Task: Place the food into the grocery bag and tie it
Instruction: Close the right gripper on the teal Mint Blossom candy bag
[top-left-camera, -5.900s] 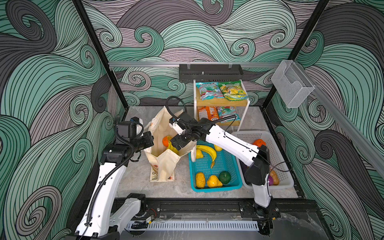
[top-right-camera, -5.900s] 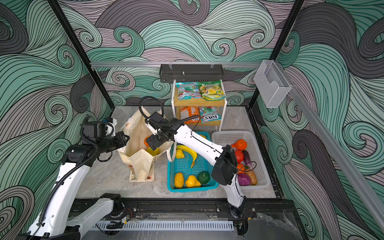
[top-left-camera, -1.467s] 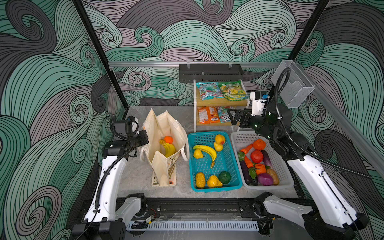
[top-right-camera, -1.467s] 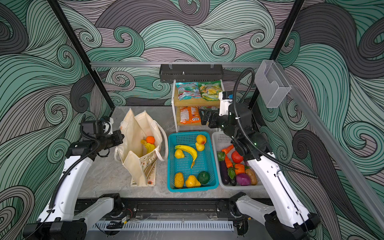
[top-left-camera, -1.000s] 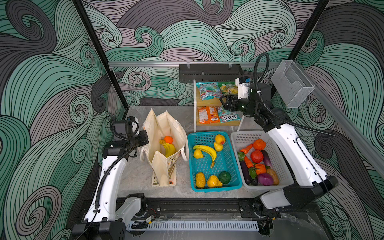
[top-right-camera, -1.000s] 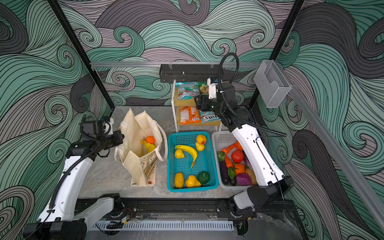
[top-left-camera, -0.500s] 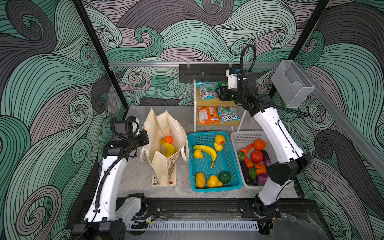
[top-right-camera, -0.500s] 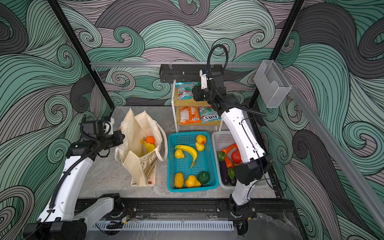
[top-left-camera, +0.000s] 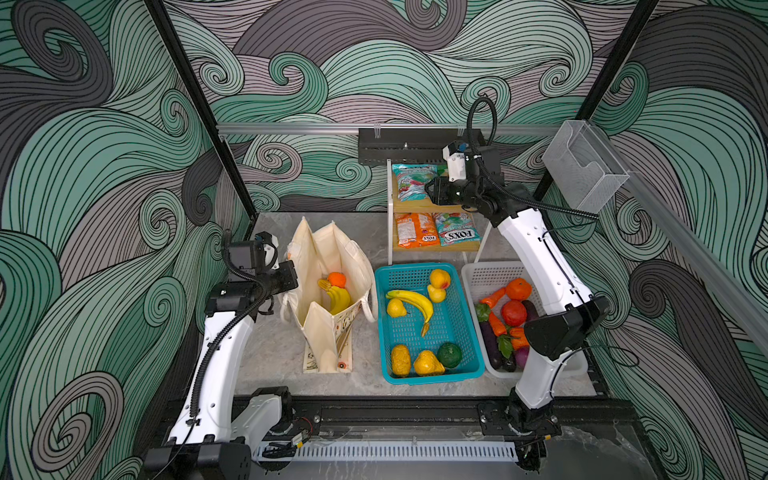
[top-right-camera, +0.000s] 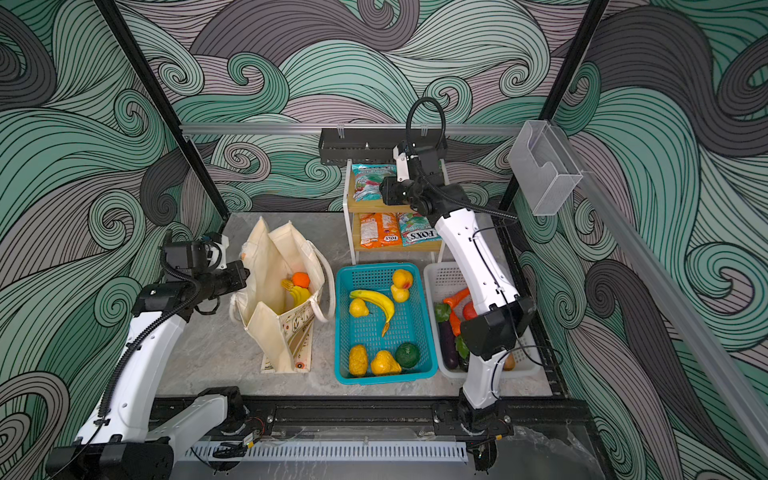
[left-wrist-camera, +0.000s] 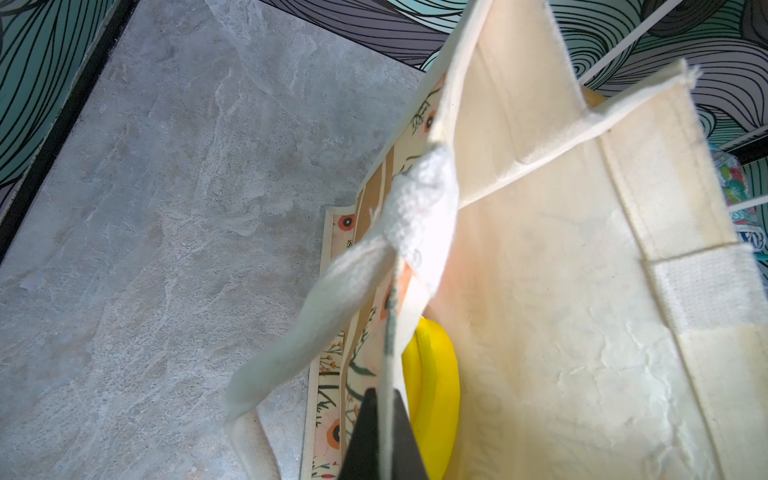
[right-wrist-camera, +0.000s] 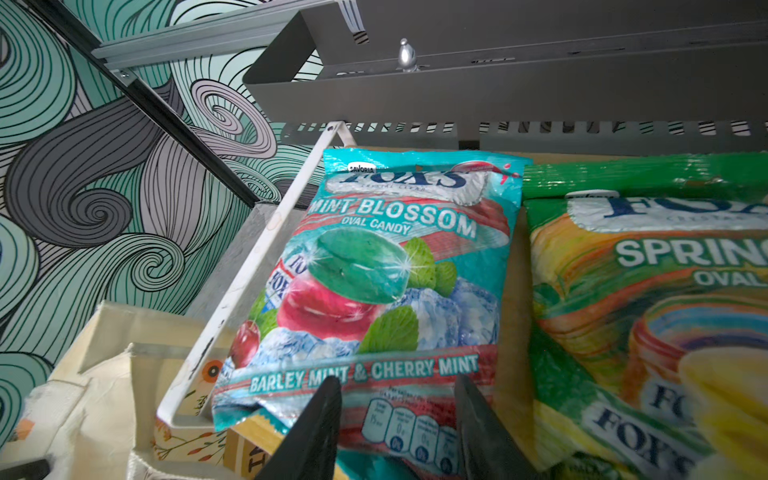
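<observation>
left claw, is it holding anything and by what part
Yes. The left claw is shut on the grocery bag, pinching the top edge of the cloth wall facing that arm, beside the white rope handle.

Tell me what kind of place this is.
Most likely a robot test cell staged as a grocery corner: printed wave-pattern walls, a small shelf of candy packets, a teal basket of toy-looking fruit, and a canvas tote.

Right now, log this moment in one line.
left gripper: shut on cream canvas tote rim | right gripper: open over teal-red candy packet
</observation>
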